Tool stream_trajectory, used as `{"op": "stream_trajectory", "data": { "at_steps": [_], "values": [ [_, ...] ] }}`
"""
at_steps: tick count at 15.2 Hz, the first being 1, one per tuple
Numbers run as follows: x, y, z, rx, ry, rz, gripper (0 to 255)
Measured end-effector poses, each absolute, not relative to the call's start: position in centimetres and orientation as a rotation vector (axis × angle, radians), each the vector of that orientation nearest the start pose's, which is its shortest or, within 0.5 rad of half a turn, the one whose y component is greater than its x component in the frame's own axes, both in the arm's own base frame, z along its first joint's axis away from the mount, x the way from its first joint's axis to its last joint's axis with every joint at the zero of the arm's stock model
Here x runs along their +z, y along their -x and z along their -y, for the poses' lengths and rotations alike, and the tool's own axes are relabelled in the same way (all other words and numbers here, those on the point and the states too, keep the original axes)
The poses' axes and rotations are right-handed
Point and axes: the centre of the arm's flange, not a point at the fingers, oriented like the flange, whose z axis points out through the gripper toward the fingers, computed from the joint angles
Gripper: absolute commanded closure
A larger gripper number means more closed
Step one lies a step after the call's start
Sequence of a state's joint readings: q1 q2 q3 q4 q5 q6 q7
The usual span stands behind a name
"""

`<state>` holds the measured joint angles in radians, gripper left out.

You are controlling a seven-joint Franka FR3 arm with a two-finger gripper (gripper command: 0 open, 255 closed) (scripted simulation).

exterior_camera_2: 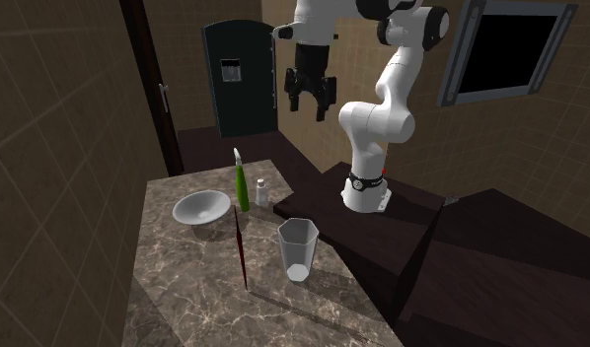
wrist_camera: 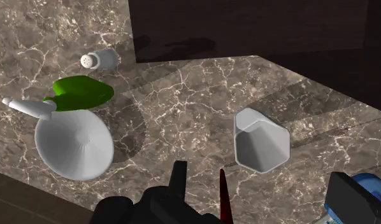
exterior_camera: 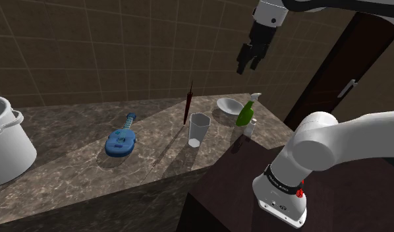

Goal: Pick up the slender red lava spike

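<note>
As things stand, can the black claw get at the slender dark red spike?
Probably yes. The open claw hangs high above the marble counter, and the slender dark red spike stands on end with nothing over it; the clear faceted cup beside it stands apart.

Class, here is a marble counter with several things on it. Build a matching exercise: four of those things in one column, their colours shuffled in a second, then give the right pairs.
Things:
1. slender spike
2. spray bottle
3. guitar-shaped toy
4. bowl

Colours:
a. blue
b. white
c. dark red
d. green

Pairs: 1-c, 2-d, 3-a, 4-b
</note>
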<state>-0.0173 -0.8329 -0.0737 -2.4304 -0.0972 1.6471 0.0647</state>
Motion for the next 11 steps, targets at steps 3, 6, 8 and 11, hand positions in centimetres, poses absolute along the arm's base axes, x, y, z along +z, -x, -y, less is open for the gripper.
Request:
{"op": "stream_trajectory", "data": {
  "at_steps": [3,6,8,11],
  "values": [
    [56.9,-31.8,4.6,-0.042,3.192,-0.123,0],
    [55.0,-35.6,5.4,0.044,3.219,0.069,0],
    [53.9,-38.3,5.5,0.106,3.23,0.208,0],
    [51.8,-42.1,5.5,0.201,3.231,0.421,0]
  ]
}}
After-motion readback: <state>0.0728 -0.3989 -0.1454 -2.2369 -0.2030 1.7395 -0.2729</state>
